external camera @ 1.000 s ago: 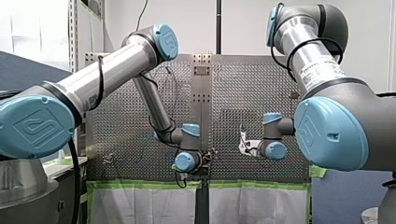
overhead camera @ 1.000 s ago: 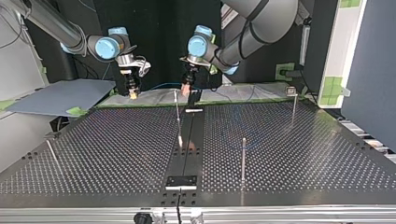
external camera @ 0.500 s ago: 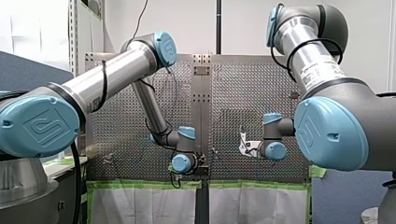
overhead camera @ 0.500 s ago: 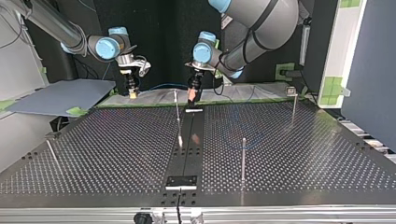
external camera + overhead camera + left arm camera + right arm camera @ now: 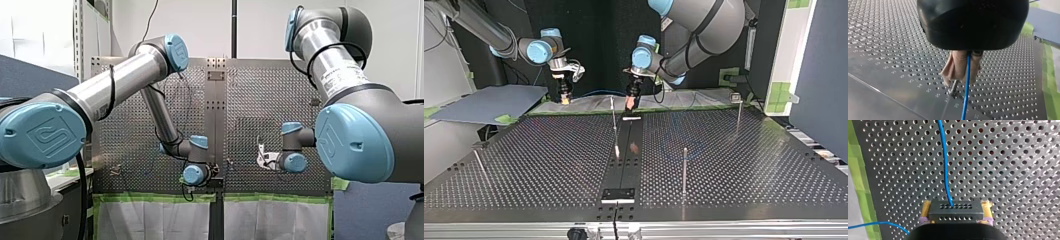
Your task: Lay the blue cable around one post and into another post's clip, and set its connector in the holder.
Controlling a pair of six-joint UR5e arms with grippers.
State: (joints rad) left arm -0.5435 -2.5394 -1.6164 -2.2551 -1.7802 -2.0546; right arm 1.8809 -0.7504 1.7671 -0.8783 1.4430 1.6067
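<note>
Over the perforated tabletop point(image 5: 744, 165), green tape point(image 5: 150, 197) along its edge, the left jaws pinch the blue cable point(image 5: 967, 75) while the right jaws clamp its dark connector point(image 5: 956, 210).

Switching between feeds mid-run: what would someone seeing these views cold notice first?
Most striking is the thin blue cable running across the perforated table into the dark connector, which my right gripper clamps between yellow pads. Next, in the left wrist view, my left gripper pinches the blue cable between beige pads, right at a metal post.
</note>
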